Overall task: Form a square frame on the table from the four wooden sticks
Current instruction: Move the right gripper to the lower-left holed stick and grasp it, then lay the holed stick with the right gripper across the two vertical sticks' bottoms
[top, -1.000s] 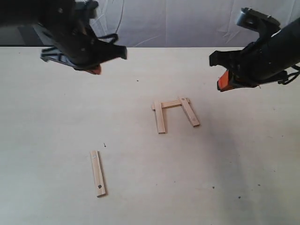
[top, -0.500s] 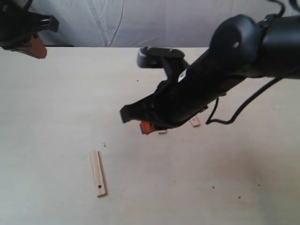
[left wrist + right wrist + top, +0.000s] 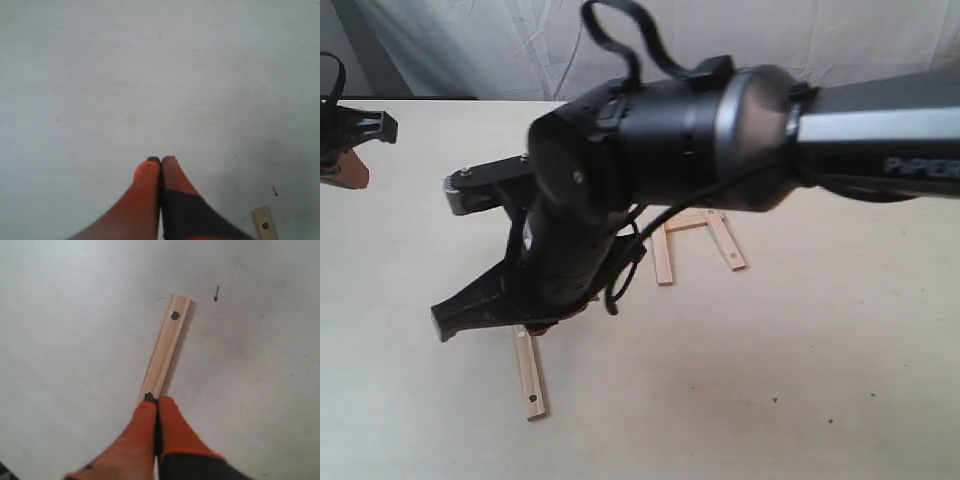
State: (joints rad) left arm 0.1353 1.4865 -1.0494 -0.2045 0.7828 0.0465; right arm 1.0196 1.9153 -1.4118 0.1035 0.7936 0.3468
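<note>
the word "piper" (image 3: 920, 168) shows in pale letters on the right arm (image 3: 720, 140), which reaches across the middle of the exterior view and hides part of the scene behind it. the worktop (image 3: 820, 380) ends at a far edge against a white cloth (image 3: 500, 50), with wide bare room on the near right side. the lone stick (image 3: 165, 347) lies flat near the front left, its long axis running roughly near to far with a slight tilt and a dark hole near each end. the right pincer (image 3: 156, 402) is closed with nothing between its orange fingers, its tips at one end of that stick; contact cannot be judged. the other three sticks (image 3: 662, 255) lie well apart from it, towards the centre, as a frame with its open side towards the near edge. the left pincer (image 3: 160, 161) is closed and empty, above bare worktop at the far left
</note>
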